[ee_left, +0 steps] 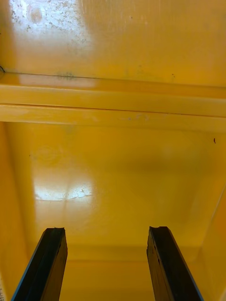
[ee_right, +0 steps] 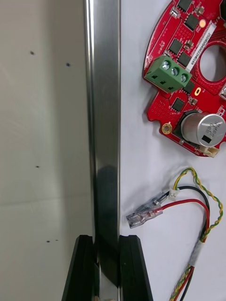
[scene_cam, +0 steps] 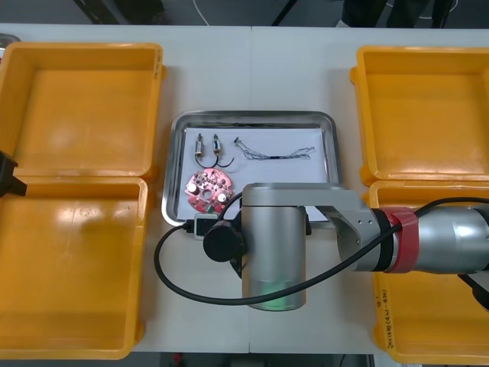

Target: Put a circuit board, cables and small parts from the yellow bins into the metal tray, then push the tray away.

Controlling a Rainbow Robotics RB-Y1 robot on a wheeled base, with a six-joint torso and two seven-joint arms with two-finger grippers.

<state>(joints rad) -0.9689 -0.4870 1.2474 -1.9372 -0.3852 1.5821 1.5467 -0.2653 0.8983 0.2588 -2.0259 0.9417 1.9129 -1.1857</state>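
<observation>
The metal tray (scene_cam: 330, 145), white inside, lies between the bins. In it are a round red circuit board (scene_cam: 206, 191), two small metal parts (scene_cam: 207, 144) and a thin twisted cable (scene_cam: 275, 151). My right arm (scene_cam: 275, 245) reaches across the tray's near edge. In the right wrist view my right gripper (ee_right: 108, 268) is shut on the tray's shiny rim (ee_right: 103, 117), one finger on each side. The circuit board (ee_right: 188, 80) and a red and yellow cable (ee_right: 197, 221) lie just inside the rim. My left gripper (ee_left: 108, 263) hangs open over a bare yellow bin (ee_left: 113, 164).
Two yellow bins stand at the left (scene_cam: 80, 107) (scene_cam: 72, 267) and two at the right (scene_cam: 424, 115) (scene_cam: 428, 321); their floors look bare. The left gripper (scene_cam: 6, 177) sits at the far left edge between the left bins. Bare table lies beyond the tray's far rim.
</observation>
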